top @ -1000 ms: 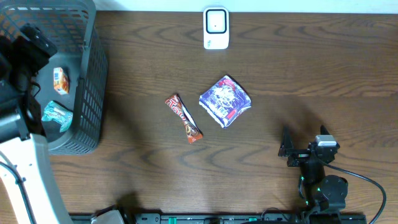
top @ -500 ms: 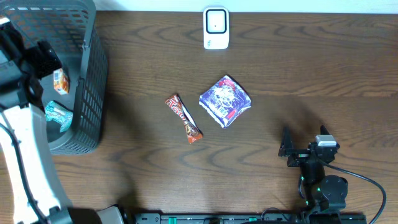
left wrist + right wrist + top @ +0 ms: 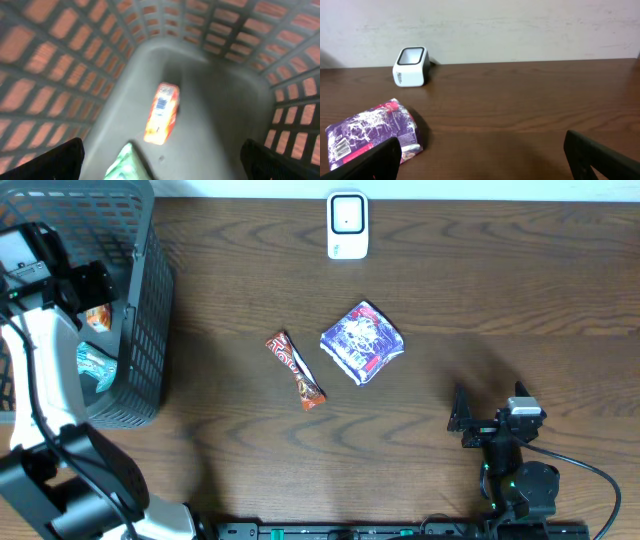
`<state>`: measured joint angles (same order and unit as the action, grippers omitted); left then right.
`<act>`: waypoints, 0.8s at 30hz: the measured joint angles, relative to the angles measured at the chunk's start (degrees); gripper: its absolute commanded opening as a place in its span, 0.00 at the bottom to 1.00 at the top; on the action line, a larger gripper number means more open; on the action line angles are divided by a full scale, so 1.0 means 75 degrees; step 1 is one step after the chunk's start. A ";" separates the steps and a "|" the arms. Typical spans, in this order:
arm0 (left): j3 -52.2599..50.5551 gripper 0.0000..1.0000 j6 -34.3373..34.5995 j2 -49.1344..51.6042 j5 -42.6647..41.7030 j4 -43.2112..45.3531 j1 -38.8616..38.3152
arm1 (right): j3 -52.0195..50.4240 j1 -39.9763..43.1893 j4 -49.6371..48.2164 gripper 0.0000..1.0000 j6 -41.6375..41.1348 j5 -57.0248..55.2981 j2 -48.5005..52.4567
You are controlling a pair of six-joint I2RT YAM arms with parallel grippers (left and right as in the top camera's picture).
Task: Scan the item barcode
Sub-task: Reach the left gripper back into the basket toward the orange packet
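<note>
A dark wooden table [image 3: 520,290] is seen from above. A grey plastic basket [image 3: 150,330] stands at the upper left of the frame, and the left arm is reached over it. The left claw [image 3: 160,152] is held released, jaws spread wide, pointing down into the basket with nothing between them. An orange packet [image 3: 161,112] lies flat on the basket floor just under the claw, near the centre of the wrist view. This is judged to be the item meant for scanning, and the wide jaws suit a grasp from above. A green packet [image 3: 127,162] lies just beside it, towards the lower edge. The wrist view is blurred, so whether a barcode faces up cannot be told.

A white scanner [image 3: 347,225] stands at the top centre of the frame, well apart from the basket, so a picked item would have to be carried across to it. A purple packet [image 3: 361,342] and a candy bar [image 3: 296,370] lie side by side but apart in the middle of the table.

The right claw [image 3: 481,150] is parked low at the lower right of the table, also released and empty, facing the scanner and the purple packet.
</note>
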<state>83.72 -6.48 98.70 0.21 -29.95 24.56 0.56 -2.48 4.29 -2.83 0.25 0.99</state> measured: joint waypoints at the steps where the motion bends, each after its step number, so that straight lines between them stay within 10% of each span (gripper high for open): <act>1: 0.0000 1.00 -0.0032 0.0093 -0.0058 0.0117 0.0000 | 0.0000 0.0000 0.0000 0.99 0.0003 0.0000 0.0000; 21: 0.0000 0.87 -0.0198 0.2702 -0.0361 0.1754 0.0000 | 0.0000 0.0000 0.0000 0.99 0.0003 -0.0003 0.0000; 24: 0.0000 0.60 -0.0163 0.2780 -0.0376 0.1792 0.0000 | 0.0000 0.0000 0.0000 0.99 0.0003 0.0000 0.0000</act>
<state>83.72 -7.70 119.55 -2.61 -16.51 24.56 0.56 -2.48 4.29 -2.81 0.25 0.99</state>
